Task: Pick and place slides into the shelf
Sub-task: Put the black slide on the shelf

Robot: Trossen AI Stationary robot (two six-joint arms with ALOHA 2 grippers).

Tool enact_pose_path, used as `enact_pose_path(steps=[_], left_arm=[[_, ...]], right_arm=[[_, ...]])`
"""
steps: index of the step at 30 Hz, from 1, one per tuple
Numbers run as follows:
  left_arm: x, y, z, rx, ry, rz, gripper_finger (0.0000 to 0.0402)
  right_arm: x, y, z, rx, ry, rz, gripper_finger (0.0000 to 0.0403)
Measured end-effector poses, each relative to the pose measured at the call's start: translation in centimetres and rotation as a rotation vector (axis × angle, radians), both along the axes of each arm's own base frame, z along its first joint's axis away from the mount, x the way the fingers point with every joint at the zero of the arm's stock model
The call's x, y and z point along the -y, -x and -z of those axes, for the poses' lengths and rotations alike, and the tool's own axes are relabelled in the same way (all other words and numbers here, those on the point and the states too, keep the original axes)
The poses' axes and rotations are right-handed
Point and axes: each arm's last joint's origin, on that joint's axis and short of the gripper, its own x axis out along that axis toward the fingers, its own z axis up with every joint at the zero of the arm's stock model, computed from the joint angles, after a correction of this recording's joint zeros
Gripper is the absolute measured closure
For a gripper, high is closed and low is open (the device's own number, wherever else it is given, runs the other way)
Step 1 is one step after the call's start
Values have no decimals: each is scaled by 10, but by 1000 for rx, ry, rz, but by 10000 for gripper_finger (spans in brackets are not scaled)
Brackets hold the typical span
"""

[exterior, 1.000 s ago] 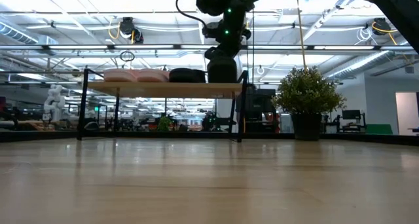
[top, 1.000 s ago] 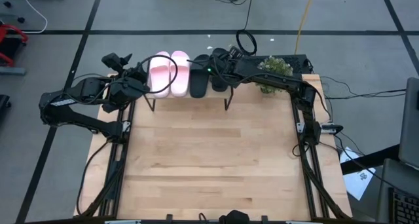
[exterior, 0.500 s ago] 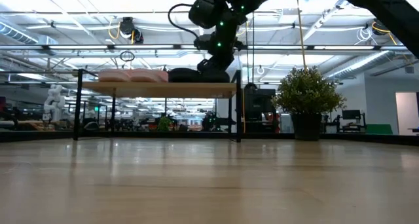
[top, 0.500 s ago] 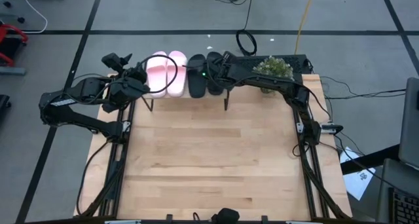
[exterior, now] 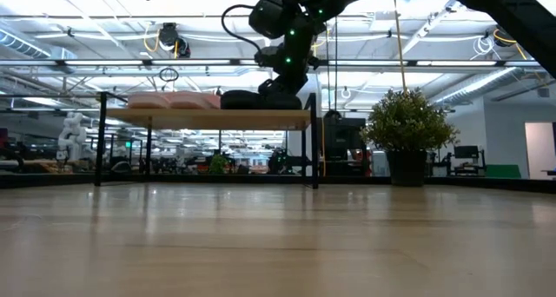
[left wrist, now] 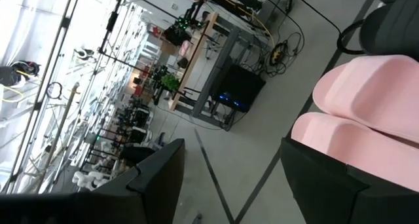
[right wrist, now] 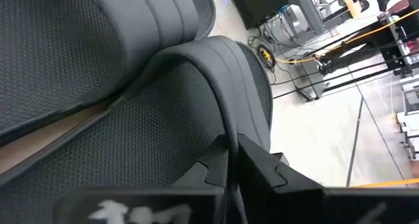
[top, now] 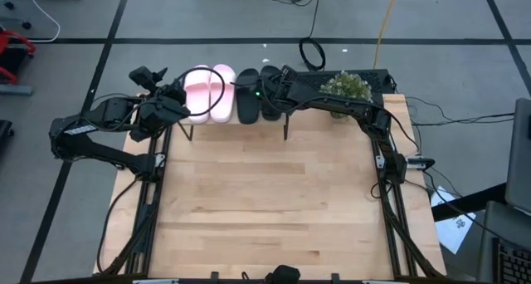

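The shelf [exterior: 217, 119] stands at the table's far edge. On its board lie the pink pair of slides [top: 207, 89] and, to their right, one black slide [top: 247, 97]. Right of that lies a second black slide [top: 270, 75], with my right gripper [top: 264, 93] shut on its strap. In the right wrist view both black slides show side by side, with the gripper [right wrist: 232, 162] at the nearer one. My left gripper [top: 178, 100] hovers open just left of the pink slides [left wrist: 373, 106], touching nothing. My right gripper pinches the raised edge of the black slide's strap [right wrist: 226, 129] between its two fingers. It comes slanting down from the table's right side. The slide lies sole down on the shelf board, close beside the other black slide [right wrist: 78, 40].
A potted plant [top: 347, 89] stands at the far right corner, right of the shelf. The wide wooden tabletop [top: 265, 201] stretches bare in front of the shelf. Black frame rails [top: 383, 164] run along both sides of the table.
My right gripper has gone down and a little toward the table's left with the black slide. The slide hung upright below the fingers then and now lies flat on the shelf board. The shelf with its slides has slid slightly toward the left.
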Motion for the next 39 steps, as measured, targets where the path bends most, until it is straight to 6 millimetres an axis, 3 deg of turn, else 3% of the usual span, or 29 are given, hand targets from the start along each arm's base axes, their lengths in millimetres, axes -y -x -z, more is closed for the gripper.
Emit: enact_pose_path(steps=[27,39], left_arm=[[0,0,0,1,0,0,144],[0,0,0,1,0,0,144]], right_arm=[[-10,3,-13,-1,-46,-88,238],[-10,3,-13,-4,-45,-90,213]])
